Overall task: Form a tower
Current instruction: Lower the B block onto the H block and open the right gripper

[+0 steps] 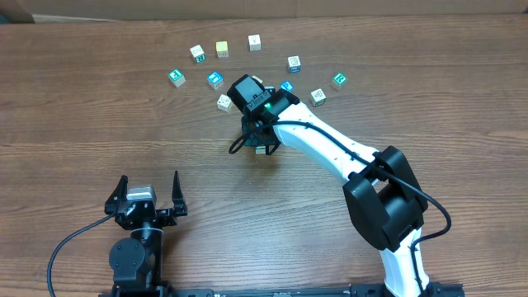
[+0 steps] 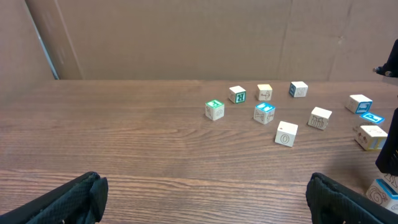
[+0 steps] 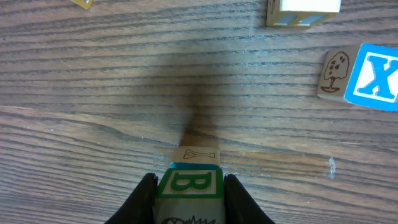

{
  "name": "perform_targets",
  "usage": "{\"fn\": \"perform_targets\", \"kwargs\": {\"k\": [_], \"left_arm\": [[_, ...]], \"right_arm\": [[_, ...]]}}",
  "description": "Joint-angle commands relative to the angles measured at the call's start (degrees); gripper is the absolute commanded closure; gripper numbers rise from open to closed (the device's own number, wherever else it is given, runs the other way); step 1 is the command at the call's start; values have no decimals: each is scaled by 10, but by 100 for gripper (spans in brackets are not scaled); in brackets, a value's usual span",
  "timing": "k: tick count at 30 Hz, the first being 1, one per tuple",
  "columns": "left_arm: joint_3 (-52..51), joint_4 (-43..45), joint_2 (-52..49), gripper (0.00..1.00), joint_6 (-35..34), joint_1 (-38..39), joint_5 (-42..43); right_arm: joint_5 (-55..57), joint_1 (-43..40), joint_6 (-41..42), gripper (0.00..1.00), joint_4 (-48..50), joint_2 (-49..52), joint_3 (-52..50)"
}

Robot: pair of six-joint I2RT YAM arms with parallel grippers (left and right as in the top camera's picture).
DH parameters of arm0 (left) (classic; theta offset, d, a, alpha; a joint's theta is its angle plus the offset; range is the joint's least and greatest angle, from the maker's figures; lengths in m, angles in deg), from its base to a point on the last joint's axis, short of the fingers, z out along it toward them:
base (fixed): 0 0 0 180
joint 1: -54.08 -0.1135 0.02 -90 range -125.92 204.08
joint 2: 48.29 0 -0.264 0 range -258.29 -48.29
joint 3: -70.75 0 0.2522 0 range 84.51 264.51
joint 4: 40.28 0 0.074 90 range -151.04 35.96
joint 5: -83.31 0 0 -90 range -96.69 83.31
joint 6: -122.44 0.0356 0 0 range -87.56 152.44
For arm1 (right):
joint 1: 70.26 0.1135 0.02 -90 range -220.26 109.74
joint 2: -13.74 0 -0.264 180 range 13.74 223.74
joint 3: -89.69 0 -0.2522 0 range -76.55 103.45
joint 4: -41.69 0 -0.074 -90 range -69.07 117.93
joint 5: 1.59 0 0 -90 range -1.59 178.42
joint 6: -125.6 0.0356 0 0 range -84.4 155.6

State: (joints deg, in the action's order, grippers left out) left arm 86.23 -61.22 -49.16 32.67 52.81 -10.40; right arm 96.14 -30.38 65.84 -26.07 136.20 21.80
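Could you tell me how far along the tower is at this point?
Done: a short tower stands at mid-table. In hand: the right tool grips a green B cube right above it, not yet released. Left: about ten loose cubes lie beyond; the left tool sits open, empty.

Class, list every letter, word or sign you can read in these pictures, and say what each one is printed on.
"B", green: on the green-framed cube gripped in the right claw.
"X", blue: on the blue-framed loose cube, right wrist view.
Pale face just beyond the "B": faint mark, unreadable.
Other loose cubes: marks too small to read.
No words, brands or numbers.
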Motion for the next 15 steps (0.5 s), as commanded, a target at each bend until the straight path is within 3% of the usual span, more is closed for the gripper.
{"fn": "perform_targets", "kwargs": {"k": [1,15], "left_arm": [[4,-7,5,0,11,-6,-7],[4,-7,5,1,11,-6,-7]], "right_arm": [[-2,0,17,79,3,7,2],[-1,0,30,78,0,10,2]]}}
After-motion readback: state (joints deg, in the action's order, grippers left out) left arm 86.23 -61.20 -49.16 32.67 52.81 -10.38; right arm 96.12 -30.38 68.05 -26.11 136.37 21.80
